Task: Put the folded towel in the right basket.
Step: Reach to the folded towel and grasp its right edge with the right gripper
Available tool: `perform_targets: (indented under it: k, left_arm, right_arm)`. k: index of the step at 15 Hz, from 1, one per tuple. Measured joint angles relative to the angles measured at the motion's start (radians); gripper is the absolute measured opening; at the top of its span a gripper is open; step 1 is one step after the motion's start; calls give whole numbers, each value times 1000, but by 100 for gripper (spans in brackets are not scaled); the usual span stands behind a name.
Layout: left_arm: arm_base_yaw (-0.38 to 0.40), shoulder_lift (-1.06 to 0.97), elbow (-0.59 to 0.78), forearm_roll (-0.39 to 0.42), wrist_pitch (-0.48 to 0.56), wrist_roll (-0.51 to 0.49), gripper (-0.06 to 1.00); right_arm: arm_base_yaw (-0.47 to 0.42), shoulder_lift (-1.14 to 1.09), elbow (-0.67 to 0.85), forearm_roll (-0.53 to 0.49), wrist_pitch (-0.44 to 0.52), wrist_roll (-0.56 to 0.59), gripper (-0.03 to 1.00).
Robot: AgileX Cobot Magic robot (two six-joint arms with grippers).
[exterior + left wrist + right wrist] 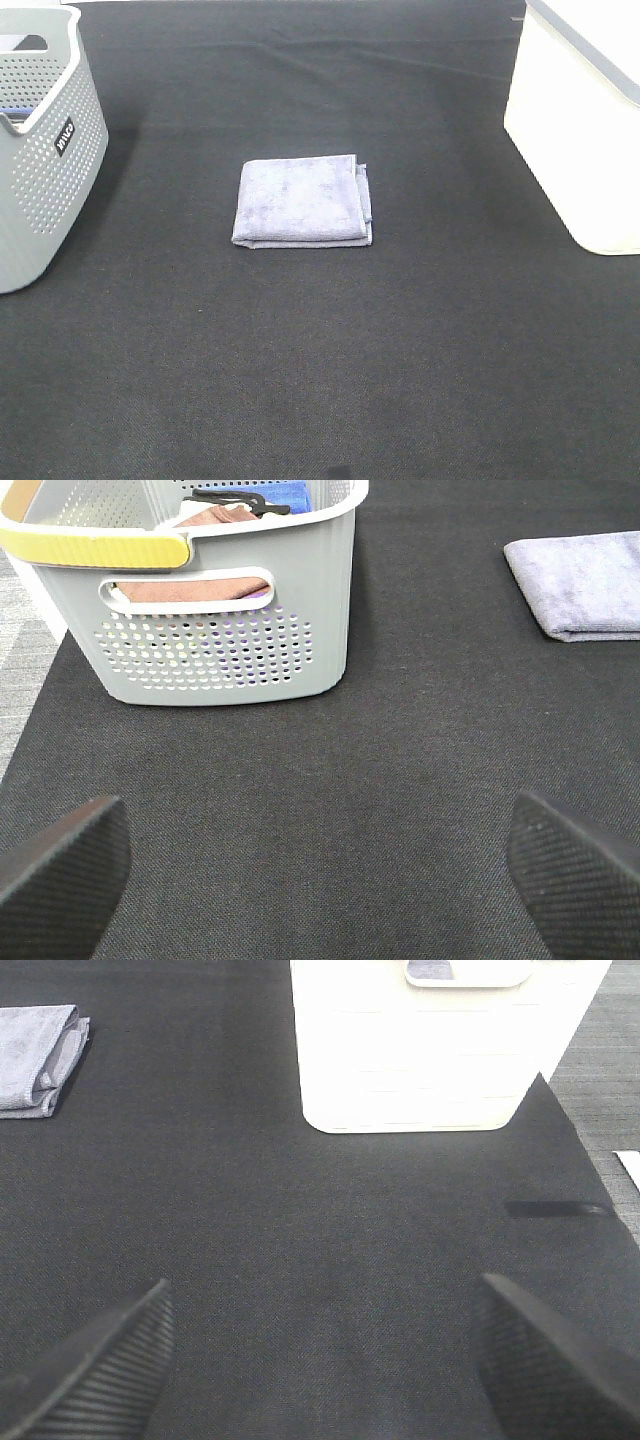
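The folded lavender-grey towel (303, 200) lies flat on the black mat in the middle of the table. It also shows in the left wrist view (582, 584) and in the right wrist view (38, 1046). The right basket (585, 120) is a plain white bin at the right edge, seen close in the right wrist view (440, 1050). Neither arm shows in the exterior high view. My left gripper (320, 875) is open and empty over bare mat. My right gripper (325, 1360) is open and empty, short of the white basket.
A grey perforated basket (45, 150) with a yellow handle stands at the left edge; it holds several folded cloths (195, 585). The black mat (320, 350) covers the table. A grey floor strip (610, 1070) shows past the mat's right edge.
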Motion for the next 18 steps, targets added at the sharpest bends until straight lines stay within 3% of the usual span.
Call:
perform_targets:
  k: [18]
  left_arm:
    - [0, 0, 0, 0, 0, 0, 97]
  right_arm:
    - [0, 0, 0, 0, 0, 0, 77]
